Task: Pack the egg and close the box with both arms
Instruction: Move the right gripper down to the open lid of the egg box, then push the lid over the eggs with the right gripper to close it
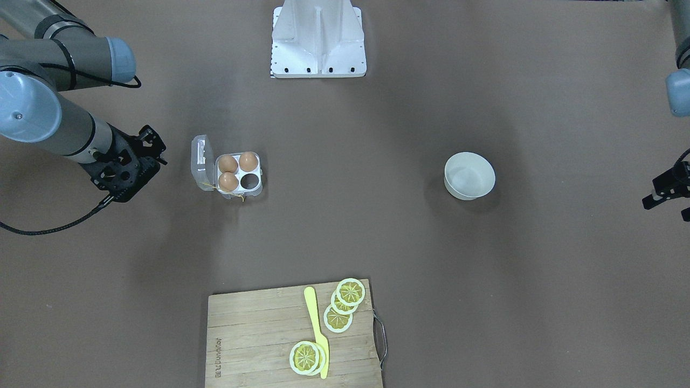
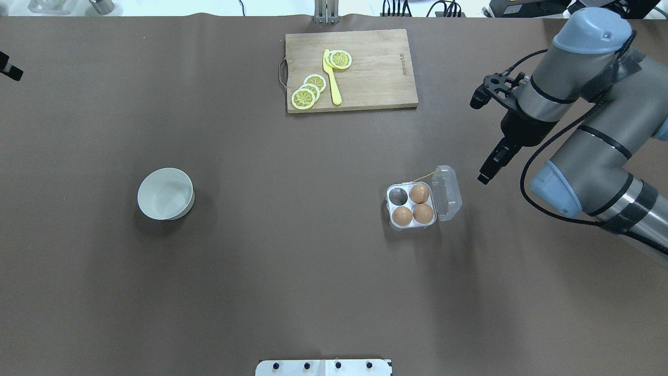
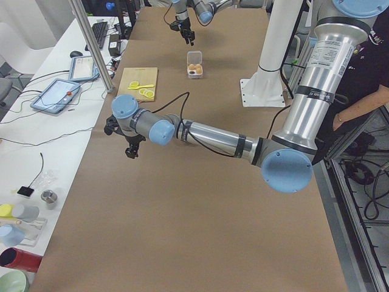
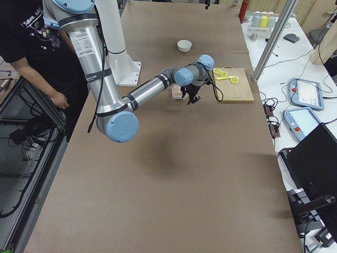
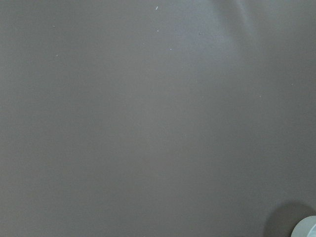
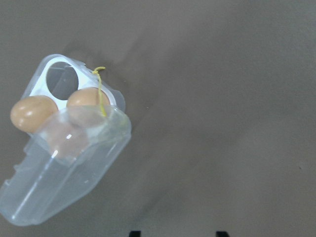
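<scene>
The clear plastic box (image 2: 412,206) stands on the brown table with its lid (image 2: 448,193) swung open to the right. Three orange-brown eggs (image 2: 419,193) fill three cells; the far-left cell (image 2: 398,196) is empty. A yellowish string (image 2: 425,176) hangs off the far edge. My right gripper (image 2: 486,175) hovers just right of the lid, open and empty. The right wrist view shows the box (image 6: 74,148) from the lid side, with two eggs (image 6: 32,112) in the open and a third under the lid. My left gripper (image 1: 666,209) is far off at the table's edge, fingers apart, empty.
A round white bowl (image 2: 166,194), which looks empty, sits on the robot's left half; its rim (image 5: 308,229) shows in the left wrist view. A wooden cutting board (image 2: 365,78) with lemon slices and a yellow knife (image 2: 332,83) lies at the far side. A white metal stand (image 1: 318,40) is at the robot's base.
</scene>
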`<state>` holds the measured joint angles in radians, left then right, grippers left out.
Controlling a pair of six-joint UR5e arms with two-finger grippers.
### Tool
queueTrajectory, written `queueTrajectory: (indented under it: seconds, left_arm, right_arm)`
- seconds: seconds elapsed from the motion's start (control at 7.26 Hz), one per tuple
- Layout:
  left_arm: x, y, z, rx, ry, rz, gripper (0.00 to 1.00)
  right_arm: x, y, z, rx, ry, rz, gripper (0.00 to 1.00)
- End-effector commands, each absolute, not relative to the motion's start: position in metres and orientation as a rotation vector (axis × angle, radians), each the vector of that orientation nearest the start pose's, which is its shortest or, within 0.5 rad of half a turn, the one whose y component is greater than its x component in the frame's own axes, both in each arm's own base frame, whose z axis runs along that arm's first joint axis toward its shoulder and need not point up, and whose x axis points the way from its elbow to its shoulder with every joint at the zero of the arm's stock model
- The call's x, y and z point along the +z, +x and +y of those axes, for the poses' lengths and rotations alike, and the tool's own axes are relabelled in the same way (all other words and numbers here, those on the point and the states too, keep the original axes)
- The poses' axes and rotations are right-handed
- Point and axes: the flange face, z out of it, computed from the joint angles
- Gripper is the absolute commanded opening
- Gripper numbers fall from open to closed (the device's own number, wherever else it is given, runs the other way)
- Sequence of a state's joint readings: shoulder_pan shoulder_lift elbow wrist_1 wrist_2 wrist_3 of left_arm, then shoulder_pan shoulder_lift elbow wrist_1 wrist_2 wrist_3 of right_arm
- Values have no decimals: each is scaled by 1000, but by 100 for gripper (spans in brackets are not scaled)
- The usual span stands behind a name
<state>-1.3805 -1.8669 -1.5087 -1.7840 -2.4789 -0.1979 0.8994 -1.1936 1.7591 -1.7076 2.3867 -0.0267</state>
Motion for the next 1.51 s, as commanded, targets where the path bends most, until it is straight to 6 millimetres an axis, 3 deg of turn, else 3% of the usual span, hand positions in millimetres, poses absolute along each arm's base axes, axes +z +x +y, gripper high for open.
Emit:
queueTrajectory:
  seconds: [0.0,0.28,0.55,1.1,1.38]
  left_arm:
    - [491,63,-621,193,237,951,82]
    - [491,64,-621,195,236,951,81]
    - [491,64,-621,195,236,951,80]
    - [492,65,-621,195,233,951,80]
    - [492,65,-621,195,233,951,80]
  right_arm:
    - [358,-347,-506,-858,135,-925,59]
    - [340,-362,-502,-868,146,-937,52]
    - [320,-374,-500,-851,146,-950,52]
    - [305,-396,-489,-809,110,-958,52]
    - [310,-409,-487,-808,98,-934,53]
